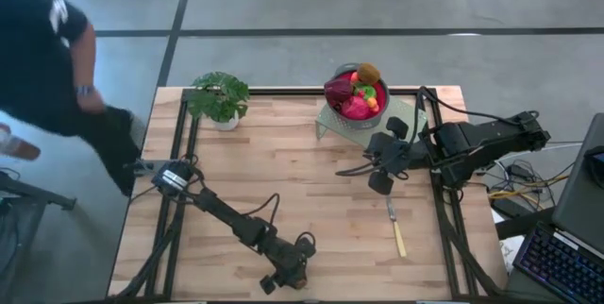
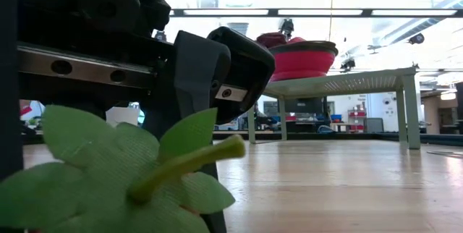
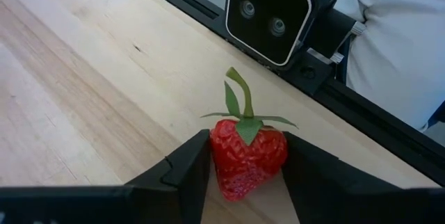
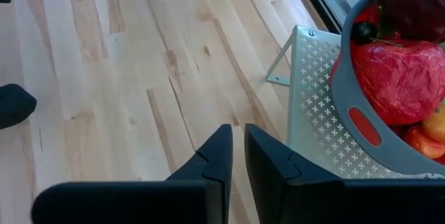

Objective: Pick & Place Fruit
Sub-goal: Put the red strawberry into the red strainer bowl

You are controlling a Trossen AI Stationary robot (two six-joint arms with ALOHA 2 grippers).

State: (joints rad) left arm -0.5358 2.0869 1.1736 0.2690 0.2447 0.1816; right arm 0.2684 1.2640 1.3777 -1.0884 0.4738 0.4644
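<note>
A small red strawberry point(image 3: 247, 158) with a green leafy cap sits between the fingers of my left gripper point(image 1: 288, 276), close to the table's near edge. Its leaves point(image 2: 130, 179) fill the foreground of the low view, in front of the dark gripper point(image 2: 210, 66). A grey-rimmed bowl point(image 1: 332, 113) heaped with fruit point(image 1: 357, 94) stands on a pale perforated stand point(image 1: 406, 115) at the far middle. My right gripper point(image 1: 382, 158) is shut and empty, hanging over the bare table just in front of the stand; its own view point(image 4: 236, 154) shows it too. My left gripper pinches the strawberry's two opposite sides point(image 3: 217, 156) between its two fingers point(image 3: 184, 172). The fingers slant down toward the table's near edge. The leafy cap and stem point(image 3: 240, 102) stick out beyond the fingertips. I cannot tell whether the berry rests on the wood or is just clear of it.
A potted leafy plant point(image 1: 219, 96) stands at the far left. A slim pale-handled knife point(image 1: 396, 230) lies at the right, nearer than my right gripper. A camera box point(image 3: 278, 15) sits at the near edge just beyond the strawberry. A person point(image 1: 47, 59) stands off the table's left.
</note>
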